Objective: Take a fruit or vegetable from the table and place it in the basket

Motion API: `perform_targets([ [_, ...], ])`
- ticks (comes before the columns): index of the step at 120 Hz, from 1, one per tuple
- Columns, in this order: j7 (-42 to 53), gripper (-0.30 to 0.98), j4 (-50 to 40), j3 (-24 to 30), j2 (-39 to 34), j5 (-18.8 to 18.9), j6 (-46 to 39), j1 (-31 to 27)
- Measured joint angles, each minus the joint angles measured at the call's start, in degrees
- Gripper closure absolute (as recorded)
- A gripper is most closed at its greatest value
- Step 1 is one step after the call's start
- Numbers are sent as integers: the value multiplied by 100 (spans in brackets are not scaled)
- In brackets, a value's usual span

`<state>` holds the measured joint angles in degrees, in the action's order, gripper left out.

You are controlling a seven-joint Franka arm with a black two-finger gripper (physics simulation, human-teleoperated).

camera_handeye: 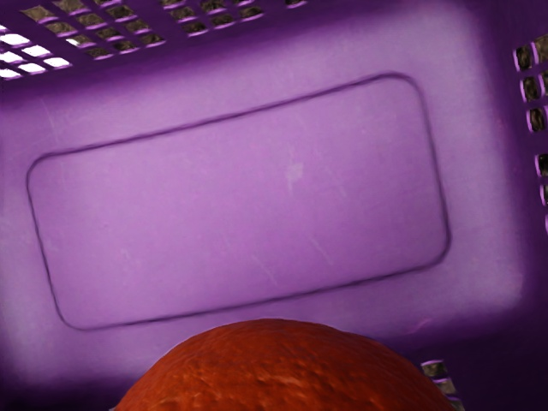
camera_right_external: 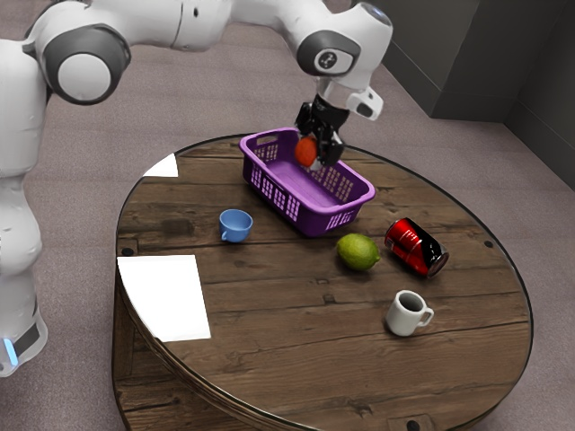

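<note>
Round plank desk [camera_right_external: 269, 310] on a grey floor, with a purple basket [camera_right_external: 314, 218] near its far edge, beyond a lime [camera_right_external: 358, 252]. The end effector [camera_right_external: 320, 149] is pinching an orange [camera_right_external: 306, 151], the task's fruit, which hangs above the basket's interior, well inside the walls in the wrist view. Principal risks, as judged: release from too high could make the round fruit bounce or roll, and sideways drift while lowering could catch the rim.
</note>
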<state>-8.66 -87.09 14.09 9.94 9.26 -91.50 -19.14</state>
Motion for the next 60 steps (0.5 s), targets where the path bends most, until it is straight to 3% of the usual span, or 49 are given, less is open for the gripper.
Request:
perform_targets([
  [26,266,30,82,66,295,107,-91,-262],
  [46,522,10,177,45,318,102,-123,-223],
  [55,622,6,194,30,272,140,-124,-30],
  [60,669,4,201,-151,128,167,-125,450],
])
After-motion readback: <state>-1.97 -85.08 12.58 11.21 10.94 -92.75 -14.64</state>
